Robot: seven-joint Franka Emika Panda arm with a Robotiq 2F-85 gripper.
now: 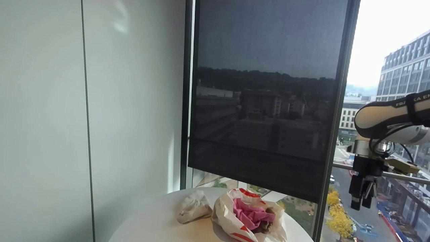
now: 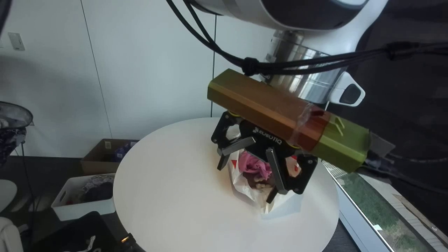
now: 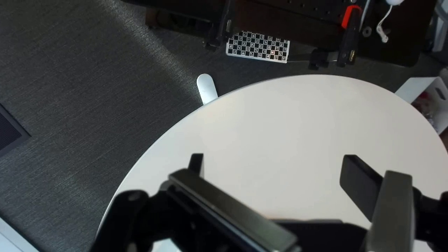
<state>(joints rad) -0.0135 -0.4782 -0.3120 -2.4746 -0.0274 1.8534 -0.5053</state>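
Observation:
My gripper (image 1: 361, 204) is open and empty, pointing down above the round white table (image 2: 175, 185). Its spread fingers also show in the other exterior view (image 2: 246, 180) and in the wrist view (image 3: 273, 163), with bare tabletop (image 3: 280, 122) between them. A white paper bag with red marks (image 1: 224, 215) lies open on the table. A pink cloth (image 1: 251, 215) and something brown (image 1: 267, 223) are inside it. In an exterior view the gripper partly covers the bag (image 2: 241, 182) and pink cloth (image 2: 254, 164). A crumpled whitish cloth or bag (image 1: 195, 206) lies beside the paper bag.
A dark blind (image 1: 265, 117) and window stand behind the table. A cardboard box (image 2: 99, 157) and a white bin (image 2: 85, 209) stand on the floor beside it. A checkered board (image 3: 257, 47) and dark equipment lie past the table edge. Cables (image 2: 227, 56) hang along the arm.

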